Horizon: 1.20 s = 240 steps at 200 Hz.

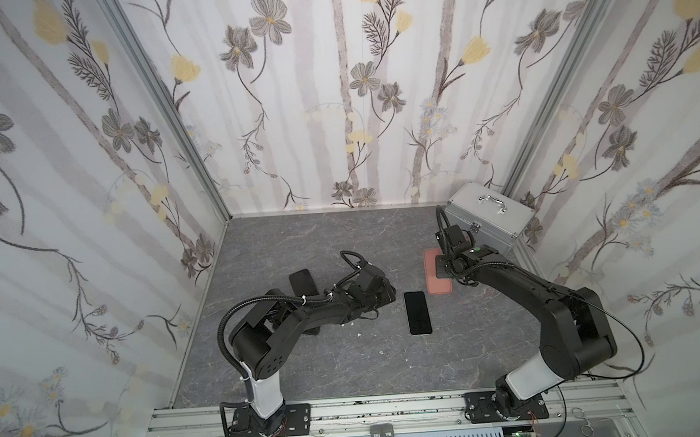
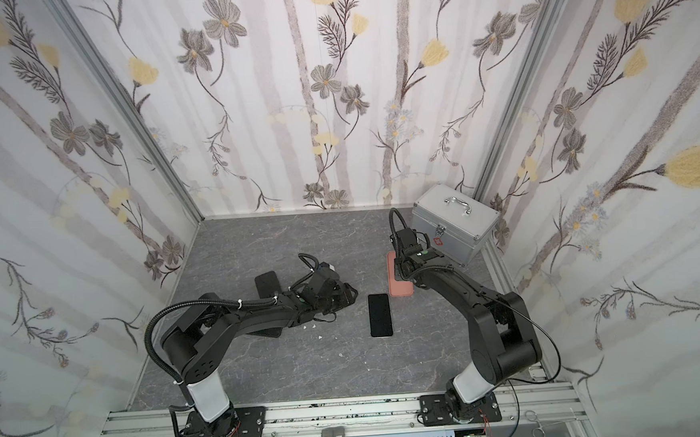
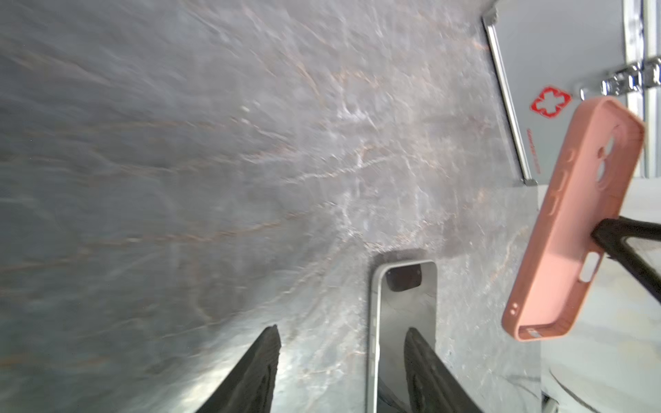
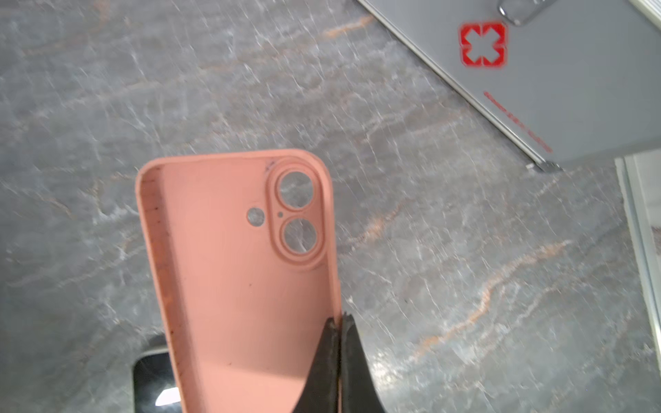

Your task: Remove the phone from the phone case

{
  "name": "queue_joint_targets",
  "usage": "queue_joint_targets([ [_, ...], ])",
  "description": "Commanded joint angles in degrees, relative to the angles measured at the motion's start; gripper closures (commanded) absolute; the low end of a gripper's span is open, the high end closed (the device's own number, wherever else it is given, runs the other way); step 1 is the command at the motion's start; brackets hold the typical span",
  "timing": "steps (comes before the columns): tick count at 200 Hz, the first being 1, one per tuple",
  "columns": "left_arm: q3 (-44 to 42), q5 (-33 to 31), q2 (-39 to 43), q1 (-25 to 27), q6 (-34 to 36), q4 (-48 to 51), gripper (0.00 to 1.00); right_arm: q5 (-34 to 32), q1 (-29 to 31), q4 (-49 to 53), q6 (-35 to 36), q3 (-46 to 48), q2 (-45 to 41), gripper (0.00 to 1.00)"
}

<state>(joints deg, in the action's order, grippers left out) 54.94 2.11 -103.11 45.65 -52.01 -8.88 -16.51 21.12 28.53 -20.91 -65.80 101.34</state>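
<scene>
Right fingers (image 4: 331, 361) are seen pinched tight on one long side wall of the phone case (image 4: 232, 271); the case is pink and empty (bench shows through the camera holes) and is held tilted, clear of the bench (image 4: 465, 250); left fingers (image 3: 252, 372) are spread apart, nothing gripped between them; the phone (image 3: 404, 321) is seen lying flat on the bench just past them, one fingertip overlapping its near end, contact cannot be told; in both top views the phone (image 1: 418, 313) (image 2: 379, 315) is laid screen up near mid-bench between the arms, the case (image 1: 435, 283) just behind it; a silver metal box (image 1: 490, 218) with a red cross is stood in the far right corner; a dark flat slab (image 1: 302, 282) is seen behind the left arm.
</scene>
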Motion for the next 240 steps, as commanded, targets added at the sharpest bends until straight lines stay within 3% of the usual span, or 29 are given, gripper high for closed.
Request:
queue_joint_targets([
  [1, -1.15, -6.50, 3.13, -1.44, 5.54, 6.69, 0.37, 3.75, 0.60, -0.91, 0.99, -6.18, 5.43, 1.00],
  [66, -8.49, -12.61, 16.08, -3.99, 19.61, 7.39, 0.18, 8.49, 1.52, 3.76, 2.97, -21.47, 21.28, 1.00],
  [132, -11.23, -12.30, 21.60, -4.25, 19.62, 7.35, 0.28, 9.04, 1.54, 5.37, 2.30, -24.46, 26.84, 1.00],
  [179, -12.44, -12.09, 22.44, -4.34, 18.04, 7.32, 0.28, 8.73, 1.06, 5.07, 0.87, -25.37, 28.71, 1.00],
  [240, -14.82, -11.87, 25.57, -5.55, 16.68, 7.37, 0.29, 8.17, 0.86, 4.25, 0.87, -25.52, 28.80, 0.76],
])
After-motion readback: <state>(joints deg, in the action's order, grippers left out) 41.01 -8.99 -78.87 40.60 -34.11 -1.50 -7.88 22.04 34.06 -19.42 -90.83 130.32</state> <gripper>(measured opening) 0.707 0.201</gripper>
